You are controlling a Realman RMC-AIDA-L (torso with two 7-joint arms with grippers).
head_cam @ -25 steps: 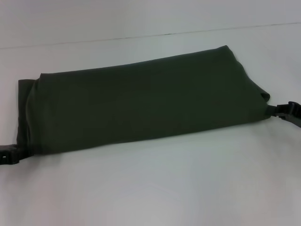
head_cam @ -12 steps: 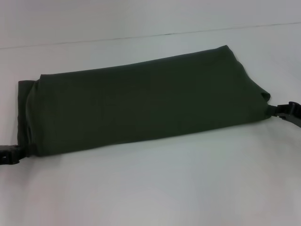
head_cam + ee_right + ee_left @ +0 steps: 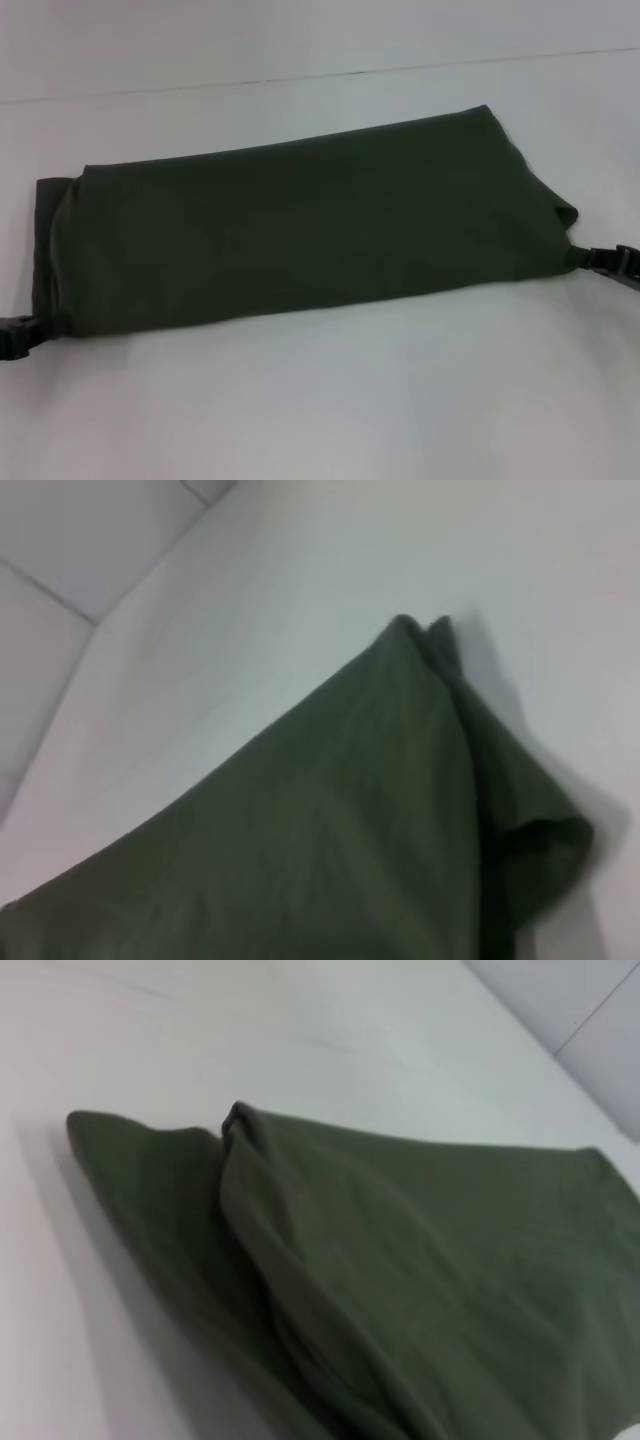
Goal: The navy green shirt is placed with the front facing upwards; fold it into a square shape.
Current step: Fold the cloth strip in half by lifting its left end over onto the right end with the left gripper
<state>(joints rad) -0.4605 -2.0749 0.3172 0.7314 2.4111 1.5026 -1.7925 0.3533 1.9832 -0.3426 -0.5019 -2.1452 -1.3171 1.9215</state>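
A: Where is the navy green shirt (image 3: pixel 300 235)?

B: In the head view it lies across the middle of the white surface (image 3: pixel 330 400) as a long folded band, running from about 8 o'clock up toward 2 o'clock. No lettering or label shows on the side facing up.

A: And the pincers?

B: The left pincer (image 3: pixel 22 333) sits at the band's near left corner, at roughly 8 o'clock, only its black tip inside the view. The right pincer (image 3: pixel 598 260) is at the right end, around 3 o'clock, its tip meeting the cloth where a small lip curls up. Both appear closed on the fabric at those corners, though the contact points are small and dark.

A: Do the wrist views add anything?

B: Yes. The left wrist view shows the navy green shirt (image 3: pixel 400 1280) in layers: an upper fold lying over a lower one that sticks out beyond it at the end. The head view shows that only as a narrow strip. The right wrist view shows the navy green shirt (image 3: pixel 330 840) tapering to a double point, with a rolled edge beside it. Neither wrist view shows its own fingers.
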